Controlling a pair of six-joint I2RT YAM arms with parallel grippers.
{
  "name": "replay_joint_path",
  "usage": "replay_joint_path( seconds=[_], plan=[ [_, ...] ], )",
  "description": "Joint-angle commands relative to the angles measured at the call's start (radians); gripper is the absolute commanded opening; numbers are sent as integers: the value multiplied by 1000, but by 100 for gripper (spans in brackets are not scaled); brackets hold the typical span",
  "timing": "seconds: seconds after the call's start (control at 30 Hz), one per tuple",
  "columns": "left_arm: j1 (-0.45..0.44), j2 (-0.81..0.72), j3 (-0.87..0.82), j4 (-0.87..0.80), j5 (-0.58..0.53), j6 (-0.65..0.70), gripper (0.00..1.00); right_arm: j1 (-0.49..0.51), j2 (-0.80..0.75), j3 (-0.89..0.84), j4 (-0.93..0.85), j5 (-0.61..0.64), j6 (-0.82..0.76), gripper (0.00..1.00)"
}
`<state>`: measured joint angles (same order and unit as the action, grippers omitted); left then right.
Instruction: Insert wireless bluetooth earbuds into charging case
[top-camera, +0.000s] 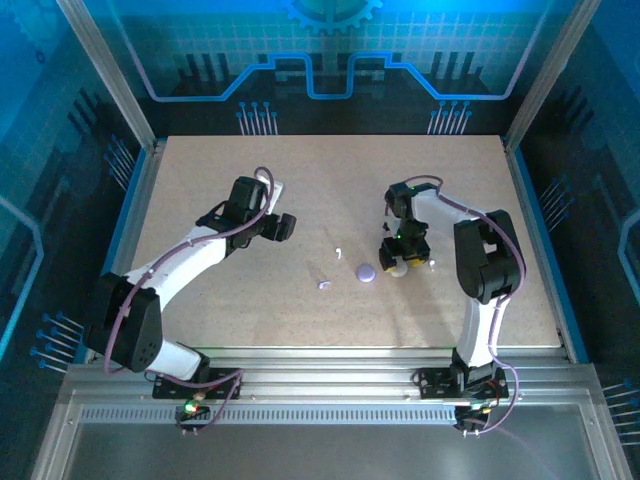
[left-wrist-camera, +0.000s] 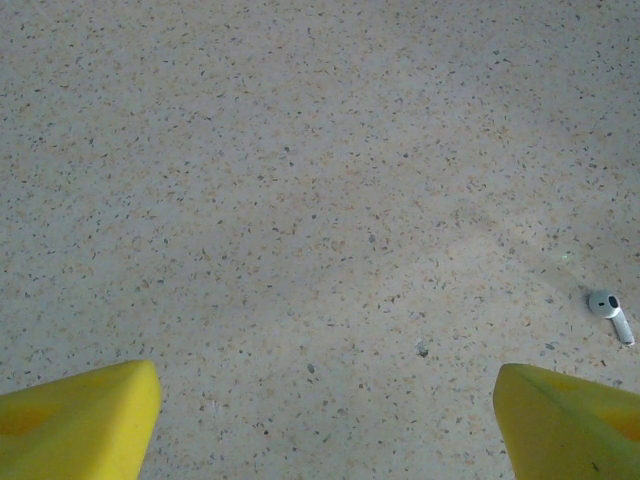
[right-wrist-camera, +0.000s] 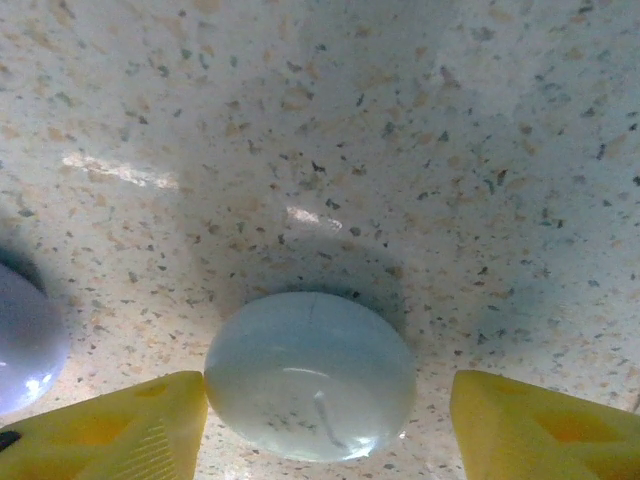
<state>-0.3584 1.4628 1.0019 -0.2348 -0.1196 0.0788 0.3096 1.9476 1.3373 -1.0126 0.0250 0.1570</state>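
Two round charging cases lie on the bench (top-camera: 300, 180) side by side, right of centre. In the right wrist view the off-white disc (right-wrist-camera: 310, 375) sits flat and domed, with the lavender disc (right-wrist-camera: 25, 340) near it at the left edge and a strip of bare bench between them.

The earbuds (top-camera: 338, 250) lie loose on the bench to the left of the lavender disc, apart from each other and from the cases, one of them nearer the front edge (top-camera: 323, 284). A small white speck to the right of the off-white disc is too small to name. One earbud (left-wrist-camera: 610, 313) lies on its side at the right edge of the left wrist view.

The right hand (right-wrist-camera: 328, 400) is low over the off-white disc with its yellow fingers spread apart to either side. The left finger (right-wrist-camera: 110, 425) is just beside the disc's rim and the right finger is clear of it, so nothing is clamped. The left hand (left-wrist-camera: 325, 420) hangs over bare bench, fingers wide apart and holding nothing, well left of the cases.

The step in hand looks like taking hold of the off-white disc, with no earbud seated yet. Next the right hand would need to centre itself, close gently on the smooth rounded rim without squirting the disc away, and keep it steady while the left hand goes for an earbud
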Motion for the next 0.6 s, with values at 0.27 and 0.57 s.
replay_joint_path(
  seconds=[0.27,0.57],
  plan=[
    [-11,21,31,-28,-34,-12,87,19,37,-6,3,-16,35,58],
    [-23,19,27,-42,-27,-20,87,29,22,-56,36,4,46,52]
  ],
)
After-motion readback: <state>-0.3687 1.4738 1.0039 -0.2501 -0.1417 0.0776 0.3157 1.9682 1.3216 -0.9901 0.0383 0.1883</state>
